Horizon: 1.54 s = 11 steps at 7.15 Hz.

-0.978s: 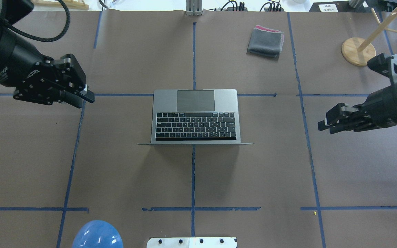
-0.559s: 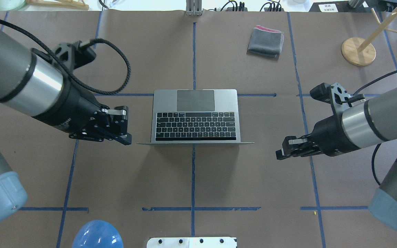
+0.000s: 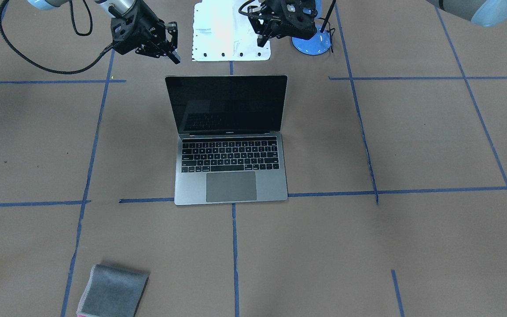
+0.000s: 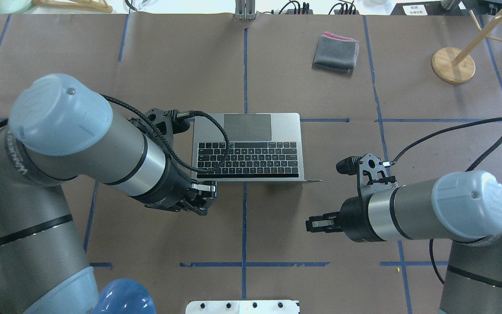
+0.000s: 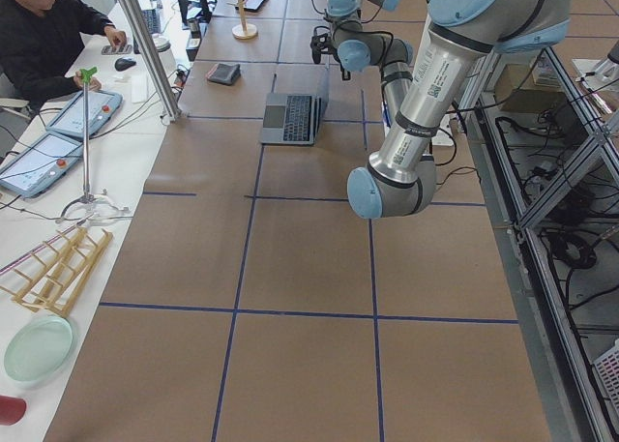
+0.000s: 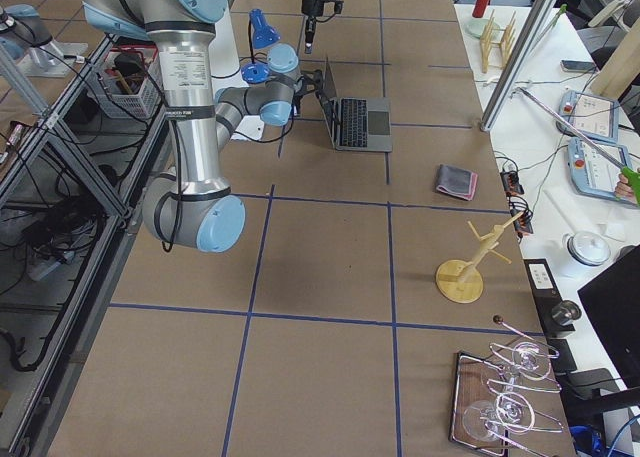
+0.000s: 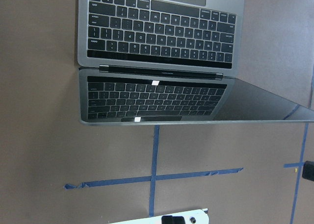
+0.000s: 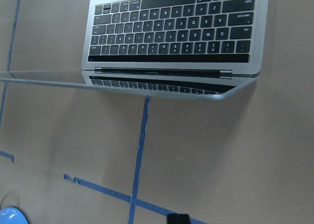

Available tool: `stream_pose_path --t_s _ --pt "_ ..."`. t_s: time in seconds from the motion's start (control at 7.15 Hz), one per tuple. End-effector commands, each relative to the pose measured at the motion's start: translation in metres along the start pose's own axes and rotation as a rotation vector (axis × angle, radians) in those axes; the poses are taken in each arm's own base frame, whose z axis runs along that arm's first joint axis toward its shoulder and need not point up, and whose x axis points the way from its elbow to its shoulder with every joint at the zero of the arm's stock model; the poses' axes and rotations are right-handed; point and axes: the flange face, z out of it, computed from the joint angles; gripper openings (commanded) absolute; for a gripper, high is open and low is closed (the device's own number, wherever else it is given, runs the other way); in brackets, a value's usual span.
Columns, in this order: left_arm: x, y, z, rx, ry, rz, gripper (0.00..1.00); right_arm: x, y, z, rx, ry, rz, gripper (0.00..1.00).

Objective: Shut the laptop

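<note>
The laptop [image 4: 246,131] lies open in the middle of the table, its dark screen [image 3: 227,103] facing away from me and its lid about upright. It also shows in the left wrist view [image 7: 162,33] and the right wrist view [image 8: 176,33]. My left gripper [image 4: 207,200] is shut and empty, just behind the lid's left part on my side, not touching it. My right gripper [image 4: 310,225] is shut and empty, behind the lid and off its right end, farther back. In the front-facing view the left gripper [image 3: 260,42] and right gripper [image 3: 176,55] hang behind the screen's top edge.
A folded grey cloth [image 4: 336,53] lies at the far right. A wooden stand [image 4: 452,64] is at the far right corner. A blue dome [image 4: 122,298] and a white plate [image 4: 242,306] sit at my near edge. An operator [image 5: 48,36] sits beside the table.
Both arms have swung in from the table's sides toward me and the centre, ending behind the laptop's lid. The laptop has not moved and its lid stands as before.
</note>
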Motion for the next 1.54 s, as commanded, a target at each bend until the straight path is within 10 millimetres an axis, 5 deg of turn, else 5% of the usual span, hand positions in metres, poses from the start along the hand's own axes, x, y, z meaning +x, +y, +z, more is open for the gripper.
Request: stream_pose_path --t_s 0.0,0.28,0.42,0.7,0.98,1.4 --pt "0.01 -0.003 0.033 0.039 -0.043 0.012 0.0 -0.018 -0.002 0.035 0.083 0.029 -0.015 0.0" --pt "0.011 -0.01 0.079 0.061 -0.081 0.018 0.0 -0.014 -0.006 0.043 0.107 0.049 -0.014 0.0" --pt "0.011 -0.012 0.086 0.061 -0.074 0.016 0.0 -0.013 -0.007 0.043 0.115 0.051 -0.014 0.0" --pt "0.011 -0.017 0.081 0.073 -0.07 0.018 0.0 -0.02 -0.023 0.041 0.143 0.043 -0.008 0.0" --pt "0.008 -0.043 0.058 0.125 -0.06 0.001 0.0 -0.023 -0.05 0.052 0.178 0.06 0.0 0.0" --pt "0.0 -0.086 0.041 0.196 -0.036 0.017 0.0 -0.021 -0.084 0.037 0.231 0.058 0.013 0.0"
